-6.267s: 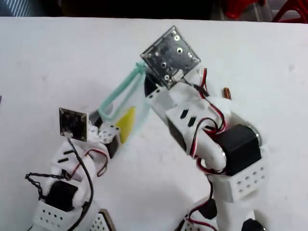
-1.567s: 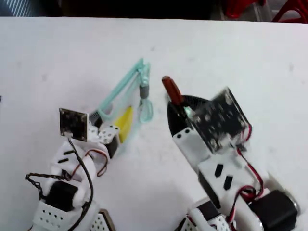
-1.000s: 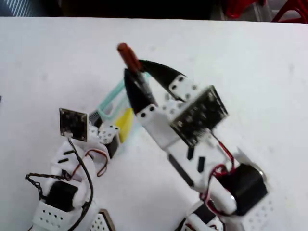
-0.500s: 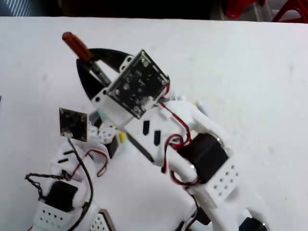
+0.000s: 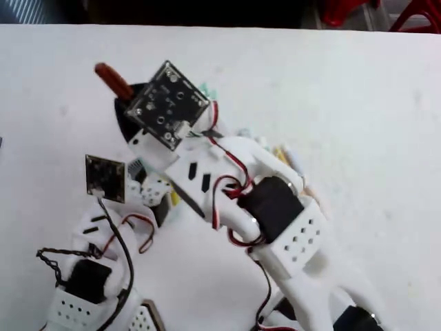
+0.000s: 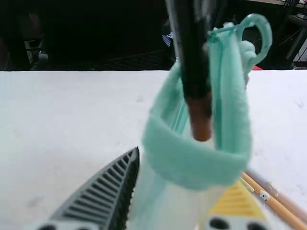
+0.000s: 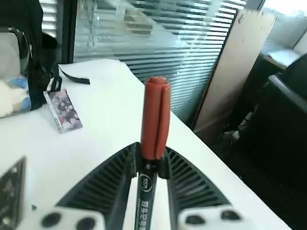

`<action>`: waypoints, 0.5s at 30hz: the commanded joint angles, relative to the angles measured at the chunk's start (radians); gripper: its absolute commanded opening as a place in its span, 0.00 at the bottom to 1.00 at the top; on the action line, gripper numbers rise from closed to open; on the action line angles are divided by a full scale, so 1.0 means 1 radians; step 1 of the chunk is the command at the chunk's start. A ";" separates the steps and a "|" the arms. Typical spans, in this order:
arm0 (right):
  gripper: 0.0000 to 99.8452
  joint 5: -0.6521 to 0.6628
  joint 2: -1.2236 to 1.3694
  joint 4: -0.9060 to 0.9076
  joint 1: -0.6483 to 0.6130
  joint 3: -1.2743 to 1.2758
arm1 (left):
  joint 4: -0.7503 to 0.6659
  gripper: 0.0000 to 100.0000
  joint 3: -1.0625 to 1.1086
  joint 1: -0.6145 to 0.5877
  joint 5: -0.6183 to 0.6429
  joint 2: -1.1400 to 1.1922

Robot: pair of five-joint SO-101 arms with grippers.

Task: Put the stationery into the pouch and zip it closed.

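Observation:
The clear pouch with a teal zip (image 6: 196, 163) stands with its mouth open, and my left gripper (image 6: 168, 211) is shut on its edge. From above, the pouch (image 5: 204, 89) is mostly hidden under the right arm. My right gripper (image 7: 148, 165) is shut on a black marker with a red cap (image 7: 156, 124). That gripper (image 5: 127, 114) hangs over the pouch with the marker's cap (image 5: 111, 79) pointing down and away. The marker's lower end (image 6: 199, 120) is still outside the pouch mouth. A yellow item (image 6: 235, 199) lies inside the pouch. My left gripper (image 5: 145, 181) sits low at the left.
Pencils (image 6: 268, 199) lie on the table beside the pouch, partly under the right arm (image 5: 289, 157). A card (image 7: 62, 112) and a dark bag (image 7: 29, 48) rest far off on the table. The white table (image 5: 358, 103) stretches open to the right.
The right arm carried the marker from the table's middle leftward and up, then brought it down over the pouch. The left arm kept still, holding the pouch.

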 commanded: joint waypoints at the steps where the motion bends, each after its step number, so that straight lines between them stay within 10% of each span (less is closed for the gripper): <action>1: 0.02 0.002 -0.102 0.007 0.050 0.051 | -0.029 0.20 -0.005 0.005 -0.008 -0.007; 15: 0.20 -0.005 -0.157 0.102 0.182 0.153 | -0.029 0.20 -0.005 0.004 -0.008 -0.007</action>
